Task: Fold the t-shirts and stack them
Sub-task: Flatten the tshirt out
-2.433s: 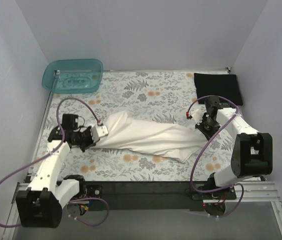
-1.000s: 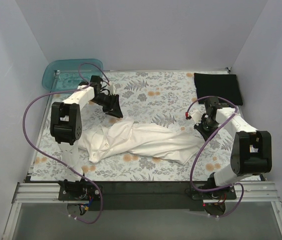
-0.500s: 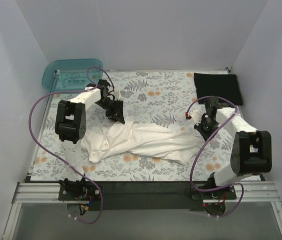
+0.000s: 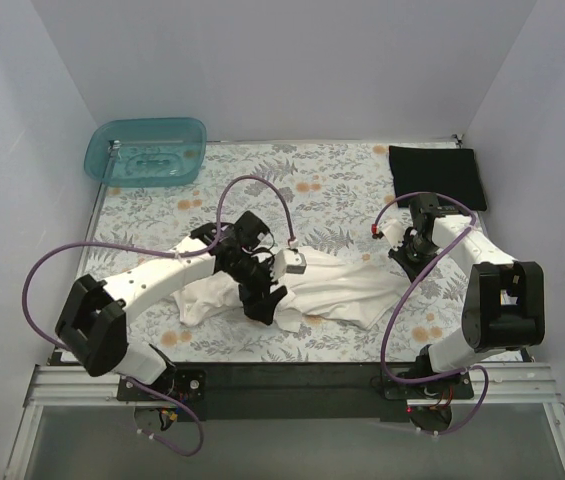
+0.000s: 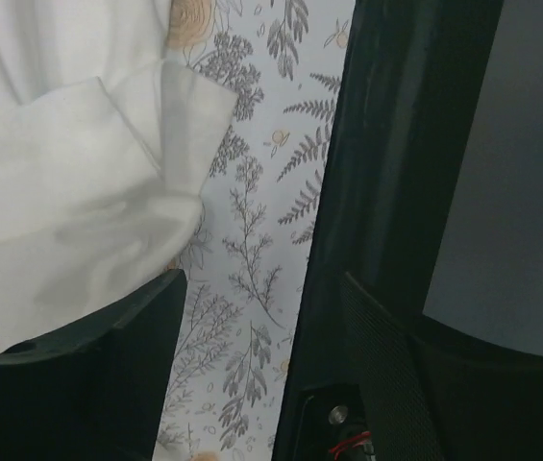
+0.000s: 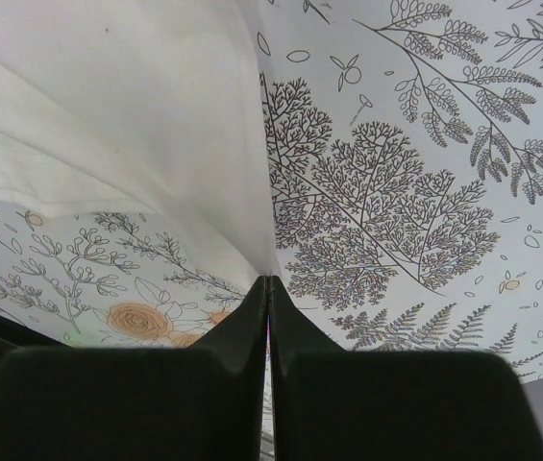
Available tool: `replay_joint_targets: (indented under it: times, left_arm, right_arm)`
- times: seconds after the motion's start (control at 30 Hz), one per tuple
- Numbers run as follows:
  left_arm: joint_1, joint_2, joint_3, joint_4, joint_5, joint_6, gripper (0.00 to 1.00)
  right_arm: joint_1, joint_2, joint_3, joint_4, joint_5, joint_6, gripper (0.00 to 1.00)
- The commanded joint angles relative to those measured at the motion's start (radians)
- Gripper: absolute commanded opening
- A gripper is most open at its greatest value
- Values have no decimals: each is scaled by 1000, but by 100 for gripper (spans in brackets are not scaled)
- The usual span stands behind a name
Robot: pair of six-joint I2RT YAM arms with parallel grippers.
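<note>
- Swinging down from beside the teal tub (image 4: 147, 150), the left tool (image 4: 262, 298) now sits over the near edge of the cream-white t-shirt (image 4: 342, 285), mid-frame on the floral cloth (image 4: 312, 190) that covers the tabletop. How far it is open is hidden from above.
- Only the top view shows the black t-shirt (image 4: 432, 163), folded at upper right, and the right tool (image 4: 409, 252) at the pale shirt's right end.
- Left wrist: the tool gapes wide with nothing between its fingers. The shirt is cut off at upper left.
- Right wrist: the tool is shut and empty at the shirt's edge.
</note>
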Motion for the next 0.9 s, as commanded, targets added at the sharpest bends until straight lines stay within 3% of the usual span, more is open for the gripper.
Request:
replay_joint_targets:
  times: [0.0,0.23,0.33,0.43,0.6,0.67,0.87]
  left_arm:
    - [23,-139,-55,-3,-65,92,66]
    - [108,-130,3,11,-28,79,66]
    - [106,-165,-52,85,15,105,65]
    - [95,-254,-163,187,88,221,59]
    - [-64,-400,-360,486,-72,287,49]
    - [-179,-347,-386,540,-197,260,46]
    - [-310,-204,-400,644,-273,134,45]
  right_arm:
    - [-6,-26,8,-21,-7,-5,1]
    - [-6,-9,25,-21,-23,1,1]
    - [-5,-7,33,-21,-24,4,1]
    - [-5,-16,25,-21,-22,2,1]
    - [-5,-16,20,-21,-17,5,1]
    - [-5,-15,25,-23,-23,13,1]
    - [-6,-21,22,-26,-33,15,1]
